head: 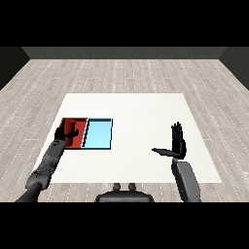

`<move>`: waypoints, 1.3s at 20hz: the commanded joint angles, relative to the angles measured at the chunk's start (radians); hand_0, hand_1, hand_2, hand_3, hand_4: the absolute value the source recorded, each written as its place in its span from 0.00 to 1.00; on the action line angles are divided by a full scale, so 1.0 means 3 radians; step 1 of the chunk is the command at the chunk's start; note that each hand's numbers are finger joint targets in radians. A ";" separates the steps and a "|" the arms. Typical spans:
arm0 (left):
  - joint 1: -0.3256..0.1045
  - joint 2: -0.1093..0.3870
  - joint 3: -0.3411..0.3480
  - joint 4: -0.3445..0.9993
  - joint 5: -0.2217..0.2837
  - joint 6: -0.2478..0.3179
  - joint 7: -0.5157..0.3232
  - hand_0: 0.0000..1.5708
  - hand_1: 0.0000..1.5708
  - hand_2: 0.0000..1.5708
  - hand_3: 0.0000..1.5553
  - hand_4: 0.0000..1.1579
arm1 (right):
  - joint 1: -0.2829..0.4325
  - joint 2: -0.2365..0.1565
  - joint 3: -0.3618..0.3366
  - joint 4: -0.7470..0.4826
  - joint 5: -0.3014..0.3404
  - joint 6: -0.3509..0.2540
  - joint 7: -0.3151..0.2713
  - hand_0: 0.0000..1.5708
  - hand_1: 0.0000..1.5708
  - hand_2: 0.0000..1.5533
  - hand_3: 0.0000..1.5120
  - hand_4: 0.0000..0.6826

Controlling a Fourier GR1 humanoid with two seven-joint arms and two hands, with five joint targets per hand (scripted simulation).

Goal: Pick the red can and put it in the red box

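Note:
The red can [78,132] shows as a darker red upright shape inside the red tray [73,145], near the tray's left wall. My left hand [62,133] is over the tray's left half. Its fingers point away from me and its thumb [73,132] reaches right towards the can, so the hand looks open. I cannot tell whether the thumb touches the can. My right hand [178,142] is raised over bare table at the right, open, with straight fingers and the thumb stuck out to the left, holding nothing.
The light blue tray [98,134] lies directly right of the red tray, their walls touching. The white table [141,112] stretches between the trays and my right hand. Its front edge runs under my forearms.

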 commanded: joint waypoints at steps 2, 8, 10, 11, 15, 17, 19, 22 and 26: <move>-0.0125 0.0042 0.0087 0.0501 -0.0018 -0.0033 0.0040 0.51 0.51 0.48 0.00 0.61 | 0.0001 0.0030 0.0063 -0.0230 0.0032 -0.0040 0.0077 0.00 0.00 0.00 0.00 0.00; -0.0183 0.0046 -0.0102 0.0706 -0.0221 -0.0472 0.0026 0.00 0.00 0.00 0.00 0.56 | 0.0070 0.0048 0.0029 -0.0072 0.0001 0.0078 -0.0105 0.00 0.00 0.00 0.00 0.00; -0.0241 0.0188 -0.0252 0.0792 -0.0390 -0.0507 0.0169 0.00 0.00 0.00 0.00 0.28 | 0.0038 -0.0004 -0.0016 -0.0165 -0.0054 0.0140 -0.0096 0.00 0.00 0.00 0.00 0.00; -0.0395 0.0122 -0.0270 0.0838 -0.0410 -0.0523 0.0371 0.00 0.00 0.00 0.00 0.00 | 0.0045 0.0005 -0.0012 -0.0195 -0.0088 0.0152 -0.0042 0.00 0.00 0.00 0.00 0.00; -0.0355 0.0149 -0.0209 0.0894 -0.0363 -0.0581 0.0469 0.00 0.00 0.00 0.00 0.00 | 0.0213 -0.0079 -0.0095 -0.0341 -0.0138 0.0217 -0.0053 0.00 0.00 0.00 0.00 0.00; -0.0384 0.0110 -0.0117 0.0837 -0.0275 -0.0474 0.0494 0.00 0.00 0.00 0.00 0.00 | -0.0020 -0.0024 -0.0002 -0.0351 -0.0030 0.0107 0.0088 0.00 0.00 0.00 0.00 0.00; -0.0216 0.0058 0.0044 0.0695 -0.0116 -0.0247 0.0190 0.00 0.00 0.00 0.00 0.00 | 0.0157 0.0017 -0.0025 -0.0260 -0.0043 0.0208 -0.0187 0.00 0.00 0.00 0.00 0.00; -0.0112 0.0058 0.0432 0.0352 0.0264 0.0003 -0.0463 0.00 0.00 0.00 0.00 0.00 | 0.0098 0.0039 0.0052 -0.0230 0.0016 0.0186 -0.0147 0.00 0.00 0.00 0.00 0.00; -0.0206 -0.0087 0.0916 -0.0234 0.0792 -0.0355 -0.1277 0.00 0.00 0.00 0.00 0.00 | 0.0203 0.0024 0.0071 -0.0434 -0.0051 0.0226 -0.0075 0.00 0.00 0.00 0.00 0.00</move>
